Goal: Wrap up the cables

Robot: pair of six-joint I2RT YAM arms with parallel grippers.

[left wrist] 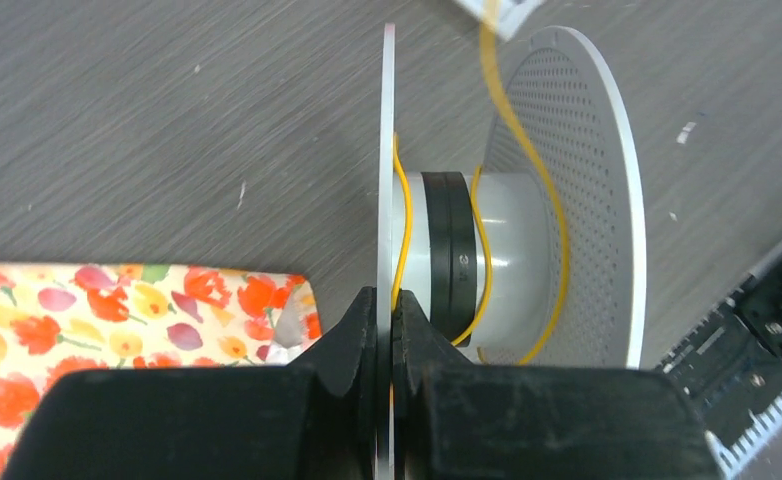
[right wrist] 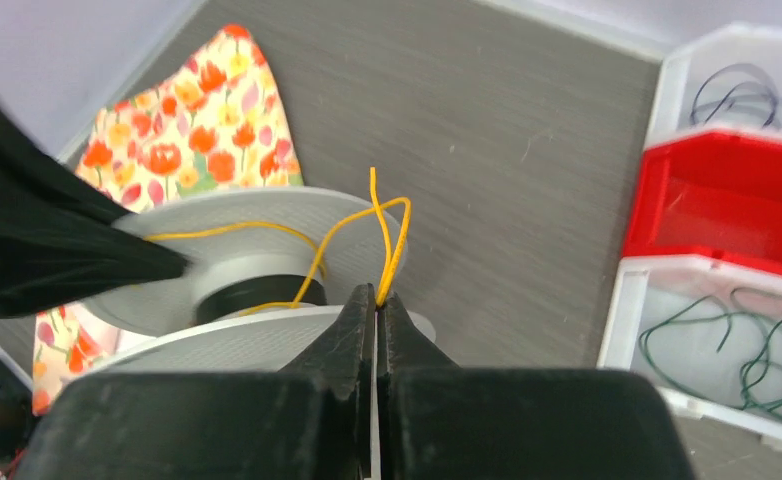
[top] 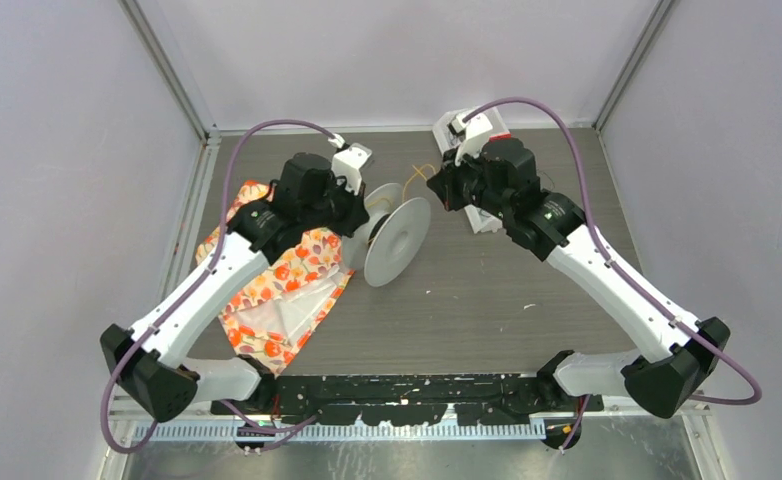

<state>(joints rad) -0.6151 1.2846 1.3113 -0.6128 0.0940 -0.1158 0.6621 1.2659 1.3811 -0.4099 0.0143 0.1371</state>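
A light grey plastic spool (top: 397, 240) lies on its side mid-table, its hub (left wrist: 487, 262) carrying a black band and loose turns of the yellow cable (left wrist: 482, 250). My left gripper (left wrist: 387, 300) is shut on the spool's near flange (left wrist: 388, 150). My right gripper (right wrist: 377, 292) is shut on the yellow cable (right wrist: 392, 245), which loops up from the hub (right wrist: 252, 290) and ends in a short free tip. Greenish cables (right wrist: 757, 350) and dark cables (right wrist: 737, 95) lie in white bins at the right of the right wrist view.
A floral cloth (top: 277, 295) lies under the left arm, beside the spool. A stack of white and red bins (right wrist: 737, 200) stands close right of the right gripper, and shows behind it in the top view (top: 472, 135). Walls enclose the table on three sides.
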